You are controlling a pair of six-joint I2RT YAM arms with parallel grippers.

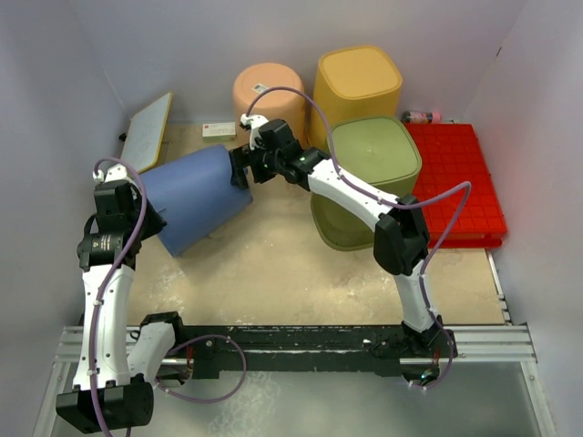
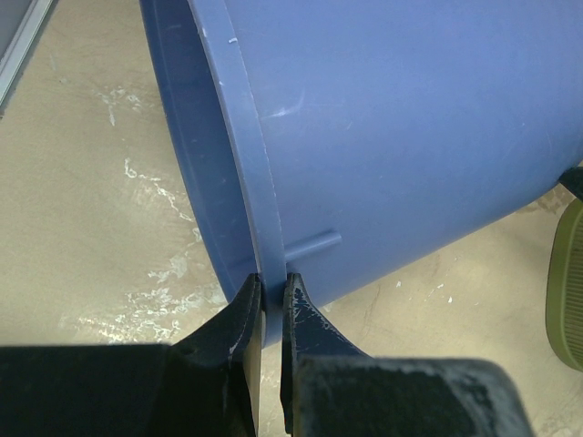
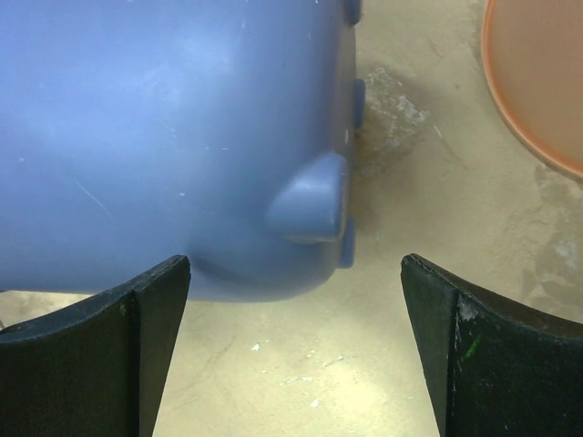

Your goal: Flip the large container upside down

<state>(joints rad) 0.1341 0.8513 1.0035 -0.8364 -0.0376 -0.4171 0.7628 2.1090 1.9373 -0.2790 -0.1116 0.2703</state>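
Note:
A large blue container (image 1: 196, 196) lies tilted on its side at the left of the table, its open rim toward the left arm and its base toward the right arm. My left gripper (image 2: 271, 291) is shut on the container's rim (image 2: 260, 200), one finger inside and one outside. In the top view the left gripper (image 1: 150, 218) sits at the container's lower left edge. My right gripper (image 3: 296, 273) is open just behind the container's rounded base (image 3: 182, 137), with a small foot (image 3: 314, 200) between the fingers; it touches nothing. In the top view it (image 1: 241, 168) is at the container's upper right.
An olive green container (image 1: 369, 177) stands right of centre, a yellow one (image 1: 357, 86) and a peach one (image 1: 271, 91) behind it. A red crate lid (image 1: 455, 182) lies at the right. A flat board (image 1: 148, 127) leans at the left wall.

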